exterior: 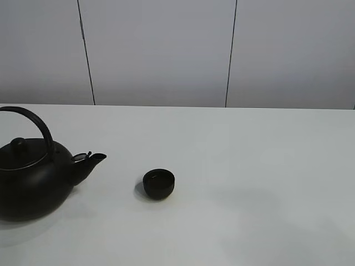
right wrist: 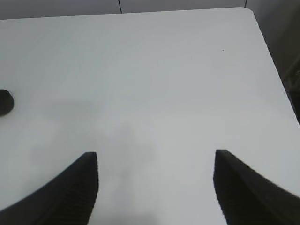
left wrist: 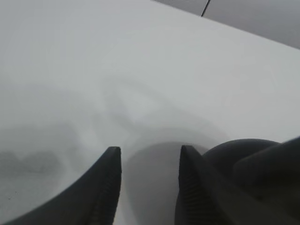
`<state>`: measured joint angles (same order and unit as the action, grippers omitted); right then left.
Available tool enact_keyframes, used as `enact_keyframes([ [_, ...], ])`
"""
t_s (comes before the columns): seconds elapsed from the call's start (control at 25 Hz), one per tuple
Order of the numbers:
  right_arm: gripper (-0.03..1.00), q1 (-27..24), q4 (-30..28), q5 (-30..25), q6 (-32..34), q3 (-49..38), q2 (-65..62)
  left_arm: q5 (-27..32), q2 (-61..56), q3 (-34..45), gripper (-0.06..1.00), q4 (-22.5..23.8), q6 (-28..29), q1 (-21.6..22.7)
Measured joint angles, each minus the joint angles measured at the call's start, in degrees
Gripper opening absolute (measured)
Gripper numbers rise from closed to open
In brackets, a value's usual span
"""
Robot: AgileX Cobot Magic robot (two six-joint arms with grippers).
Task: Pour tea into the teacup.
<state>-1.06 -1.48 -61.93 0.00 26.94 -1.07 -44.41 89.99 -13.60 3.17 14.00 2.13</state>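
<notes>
Only the exterior view shows kettle (exterior: 33, 177) beside teacup (exterior: 158, 183).

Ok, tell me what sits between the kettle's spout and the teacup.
Nothing: the exterior high view shows only bare white table between the kettle spout and the teacup.

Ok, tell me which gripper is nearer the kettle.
Left. The left gripper hangs open right beside the kettle, whose dark round body fills the edge of its wrist view. The right gripper is open over bare table; no kettle shows there.
</notes>
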Motion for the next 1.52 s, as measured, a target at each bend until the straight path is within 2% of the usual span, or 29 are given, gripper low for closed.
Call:
enact_keyframes([
  [0.16,0.48,0.0,0.0,0.0,0.0,0.0,0.0,21.9,-1.36,-9.86,0.3,3.7,6.17,0.2],
  [0.28,0.48,0.0,0.0,0.0,0.0,0.0,0.0,37.27,-4.44,-18.97,0.3,5.66,7.28,0.24],
  [0.4,0.48,0.0,0.0,0.0,0.0,0.0,0.0,48.17,-7.44,-27.13,0.3,6.36,6.39,0.53],
  [0.56,0.48,0.0,0.0,0.0,0.0,0.0,0.0,54.81,-10.17,-34.6,0.3,6.02,3.3,4.47],
  [0.8,0.48,0.0,0.0,0.0,0.0,0.0,0.0,61.07,-12.51,-40.11,0.3,3.79,-4.0,16.83],
  [0.92,0.48,0.0,0.0,0.0,0.0,0.0,0.0,65.07,-14.81,-41.75,0.3,1.57,-7.99,19.29],
  [1.04,0.48,0.0,0.0,0.0,0.0,0.0,0.0,68.62,-21.38,-42.27,0.3,-2.07,-9.7,18.38],
  [1.16,0.48,0.0,0.0,-0.07,0.0,0.0,0.0,72.88,-31.69,-42.55,0.3,-5.13,-11.73,14.77],
  [1.36,0.48,0.0,0.0,-0.07,0.0,0.0,0.0,84.86,-53.4,-45.3,0.3,-10.05,-16.67,6.11],
  [1.52,0.48,0.0,0.0,-0.01,0.0,0.0,0.0,96.06,-69.26,-46.98,0.3,-15.69,-22.64,4.48],
])
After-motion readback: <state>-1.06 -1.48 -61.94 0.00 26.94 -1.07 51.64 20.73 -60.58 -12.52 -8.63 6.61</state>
